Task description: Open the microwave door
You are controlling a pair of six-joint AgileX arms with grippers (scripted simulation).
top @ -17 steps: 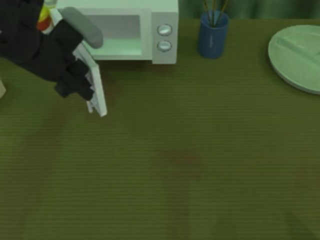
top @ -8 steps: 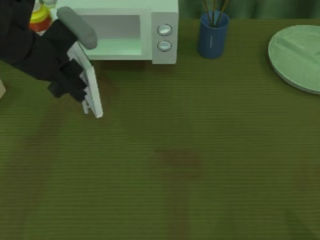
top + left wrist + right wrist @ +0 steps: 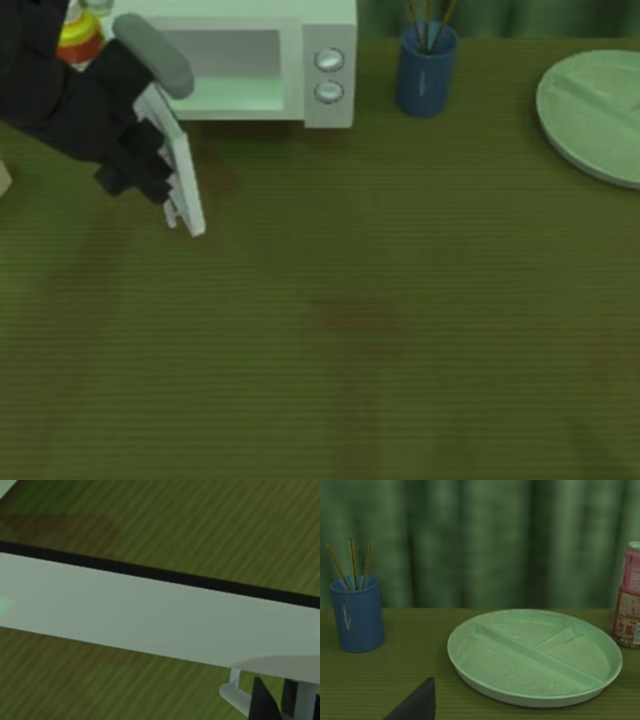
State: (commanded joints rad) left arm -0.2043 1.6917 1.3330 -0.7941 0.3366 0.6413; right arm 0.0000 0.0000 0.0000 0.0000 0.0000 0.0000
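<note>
The microwave (image 3: 250,60) is sitting at the desk's (image 3: 400,330) far left, no readable writing showing. Its microwave door (image 3: 185,180) is standing swung open, left tool (image 3: 160,180) clamped on its handle.

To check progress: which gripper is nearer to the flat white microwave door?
Left. The left gripper is at the swung-open flat white microwave door; the right gripper is outside the top view.

Green divided plate (image 3: 535,655) between blue cup (image 3: 357,614), pink can (image 3: 629,597).
</note>
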